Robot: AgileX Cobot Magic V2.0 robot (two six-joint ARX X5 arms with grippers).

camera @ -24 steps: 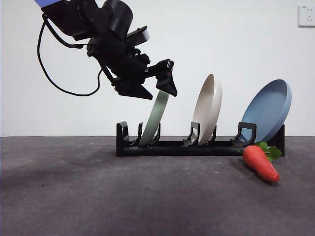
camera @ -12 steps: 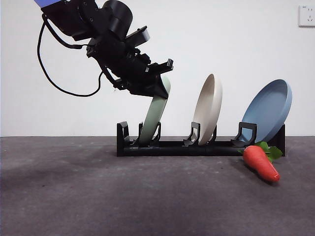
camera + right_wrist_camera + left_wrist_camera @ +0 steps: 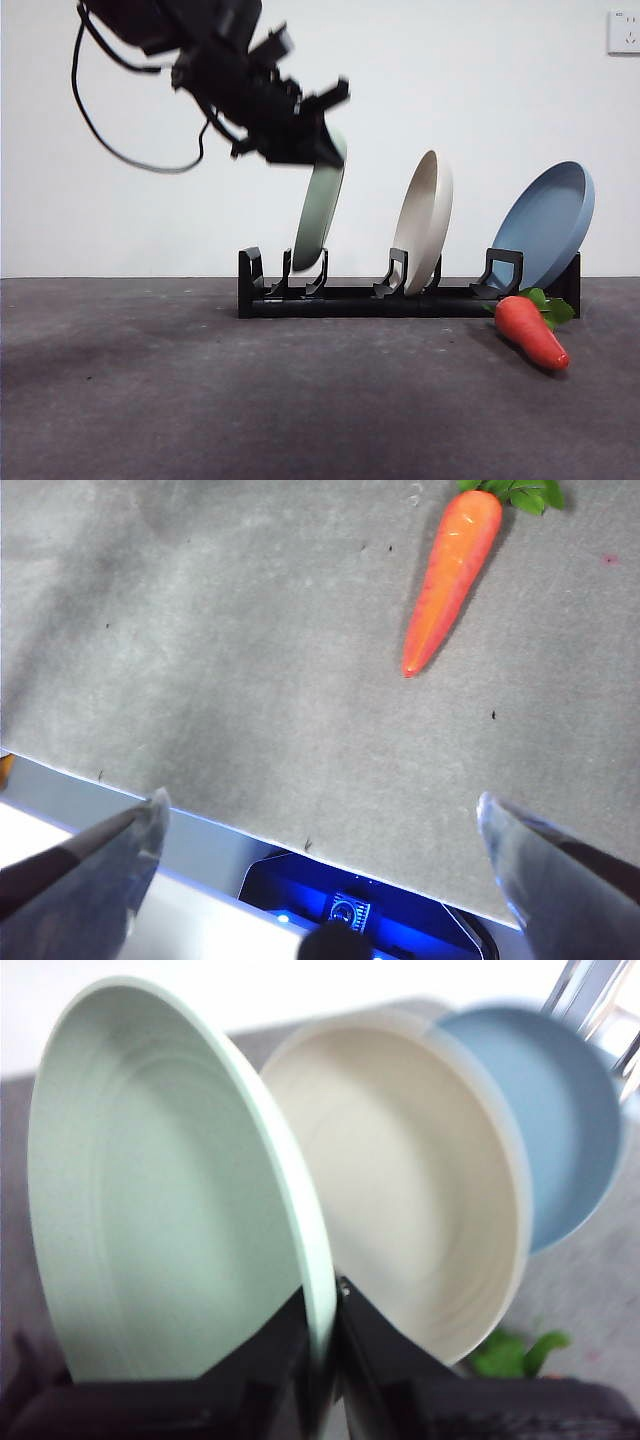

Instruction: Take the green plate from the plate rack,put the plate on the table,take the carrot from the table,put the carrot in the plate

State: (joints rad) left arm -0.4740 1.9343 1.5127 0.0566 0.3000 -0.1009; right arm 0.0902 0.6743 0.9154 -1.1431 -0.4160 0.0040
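Left claw (image 3: pixel 322 1335) clamps the green plate (image 3: pixel 320 205) above the plate rack (image 3: pixel 400 298); right claw (image 3: pixel 320 820) gapes.

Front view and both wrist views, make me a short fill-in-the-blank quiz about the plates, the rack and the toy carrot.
1. The left gripper is shut on the rim of the matte pale sage ____ plate.
2. That plate hangs just above the long black pronged plate rack, while the beige plate and the ____ plate stand in it.
3. The orange toy carrot lies on the dark grey ____.
4. The right gripper is ____ and holds nothing.

Missing words: green; blue; table; open
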